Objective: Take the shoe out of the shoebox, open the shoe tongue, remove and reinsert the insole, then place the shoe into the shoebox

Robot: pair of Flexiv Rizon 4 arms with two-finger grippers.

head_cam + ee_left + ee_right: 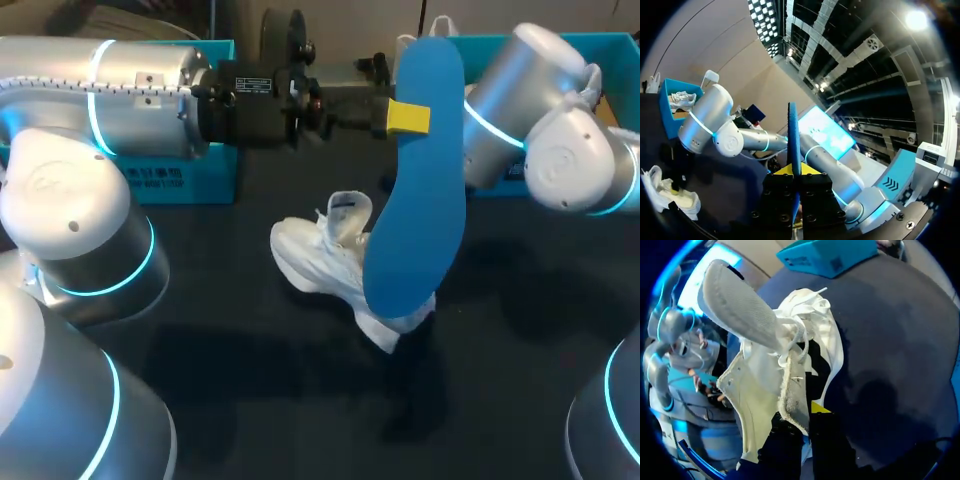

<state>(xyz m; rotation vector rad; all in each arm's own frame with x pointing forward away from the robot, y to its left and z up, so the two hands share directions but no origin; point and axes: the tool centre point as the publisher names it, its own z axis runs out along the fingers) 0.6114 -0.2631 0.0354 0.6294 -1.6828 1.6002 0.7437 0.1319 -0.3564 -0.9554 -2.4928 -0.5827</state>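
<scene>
insole (420, 180): smooth matt blue foam; shoe (320, 262): white mesh cloth; table (250, 385): dark matt surface

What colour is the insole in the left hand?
Blue; the insole shows best in the head view.

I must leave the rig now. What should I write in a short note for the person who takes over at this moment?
Left claw: shut on the blue insole, held in the air above the shoe.
Right claw: shut on the white shoe at its opening edge. The shoe is on the table, tongue pulled up.
Blue shoebox at the back left; second blue box at the back right.
Done: shoe out, tongue open, insole removed.
Left: reinsert the insole, put the shoe into the shoebox.
</scene>
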